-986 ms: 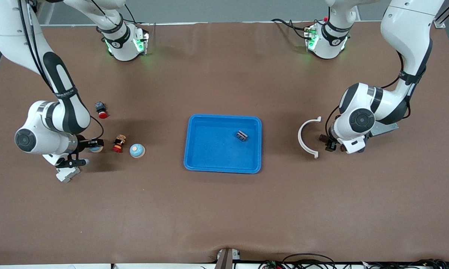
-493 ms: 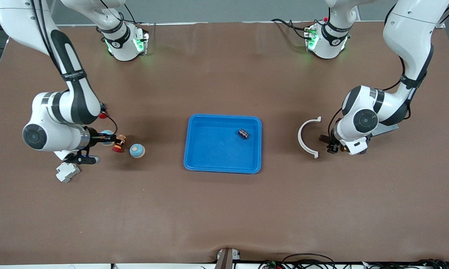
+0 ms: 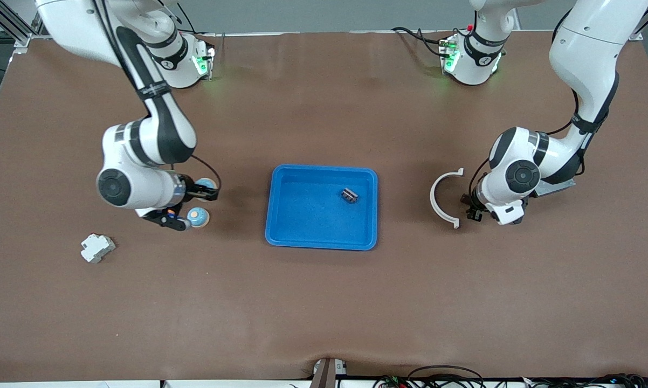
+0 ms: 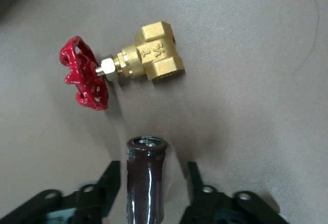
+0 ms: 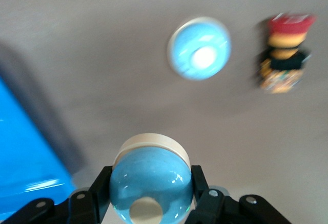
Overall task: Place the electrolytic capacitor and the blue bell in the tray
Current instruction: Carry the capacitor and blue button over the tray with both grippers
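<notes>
The bright blue tray [image 3: 281, 226] lies mid-table; its edge shows in the right wrist view [image 5: 20, 178]. A small dark cylindrical part [image 3: 349, 195] lies in it. My right gripper [image 3: 204, 191] [image 5: 150, 193] is shut on a blue bell [image 3: 209, 184] [image 5: 150, 175], held above the table between a second blue bell [image 3: 198, 217] [image 5: 200, 48] and the tray. My left gripper [image 3: 472, 208] [image 4: 154, 183] is open and low at the table. A dark brown electrolytic capacitor [image 4: 146, 175] lies between its fingers with a gap on each side.
A brass valve with a red handwheel [image 4: 128, 65] lies just past the capacitor. A white curved arc [image 3: 443, 197] lies between the left gripper and the tray. A red-topped figure [image 5: 284, 60] stands beside the second bell. A white block [image 3: 96, 248] lies toward the right arm's end.
My right arm has carried the blue bell from beside the white block toward the tray, past the red-topped figure and second bell. The left arm has barely moved.
</notes>
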